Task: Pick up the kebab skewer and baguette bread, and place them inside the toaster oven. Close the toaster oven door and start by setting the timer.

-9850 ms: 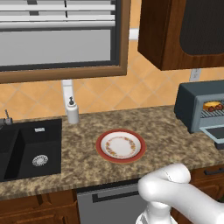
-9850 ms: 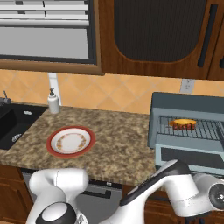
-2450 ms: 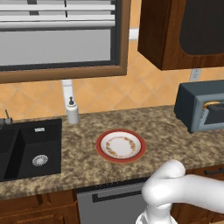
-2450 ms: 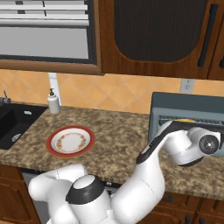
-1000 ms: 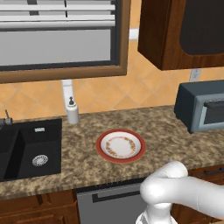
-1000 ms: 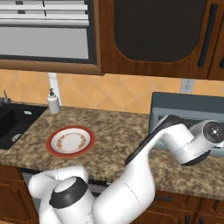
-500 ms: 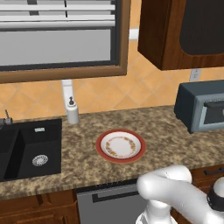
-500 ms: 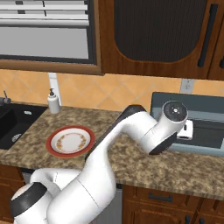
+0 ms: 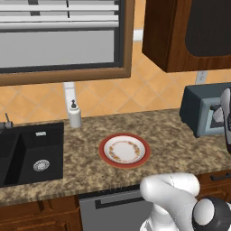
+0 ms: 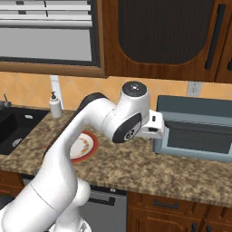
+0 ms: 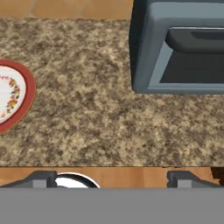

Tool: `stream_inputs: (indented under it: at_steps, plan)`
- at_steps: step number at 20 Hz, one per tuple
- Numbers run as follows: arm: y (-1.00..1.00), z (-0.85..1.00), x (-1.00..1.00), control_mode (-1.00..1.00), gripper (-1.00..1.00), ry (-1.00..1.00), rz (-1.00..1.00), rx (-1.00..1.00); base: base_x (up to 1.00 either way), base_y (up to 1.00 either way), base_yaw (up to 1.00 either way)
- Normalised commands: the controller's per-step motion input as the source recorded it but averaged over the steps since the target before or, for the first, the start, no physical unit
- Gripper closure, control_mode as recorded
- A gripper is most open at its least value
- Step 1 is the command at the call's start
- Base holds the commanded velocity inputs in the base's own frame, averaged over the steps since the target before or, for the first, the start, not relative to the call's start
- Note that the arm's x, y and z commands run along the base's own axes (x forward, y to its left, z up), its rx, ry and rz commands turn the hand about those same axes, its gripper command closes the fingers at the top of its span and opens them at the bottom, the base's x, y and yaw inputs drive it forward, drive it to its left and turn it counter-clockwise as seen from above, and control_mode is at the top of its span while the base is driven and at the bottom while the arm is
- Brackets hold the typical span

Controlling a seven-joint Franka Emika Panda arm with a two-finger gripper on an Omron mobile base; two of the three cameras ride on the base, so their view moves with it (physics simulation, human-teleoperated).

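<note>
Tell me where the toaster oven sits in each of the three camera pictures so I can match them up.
Left base view: toaster oven at the right edge, on the counter.
Right base view: toaster oven at mid right, door shut.
Hand view: toaster oven at upper right.
Shared landmark: the red-rimmed plate.

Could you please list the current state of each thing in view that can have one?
toaster oven door: shut.
gripper: open, holding nothing, over the counter left of the toaster oven.
plate: bare, flat on the counter.
sink: dry, nothing in it.
soap dispenser: upright by the wall.
</note>
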Motion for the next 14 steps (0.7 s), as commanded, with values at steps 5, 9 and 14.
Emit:
stream_inputs:
  at_steps: [5, 9, 14]
  plan:
    - [0.76, 0.22, -0.21, -1.00, -1.00, 0.24, 0.04, 0.01, 0.00, 0.00, 0.00]
    - [0.62, 0.09, -0.16, -1.00, -1.00, 0.30, 0.02, 0.04, 0.00, 0.00, 0.00]
    - [0.30, -0.03, -0.30, -1.00, -1.00, 0.13, 0.00, 0.00, 0.00, 0.00, 0.00]
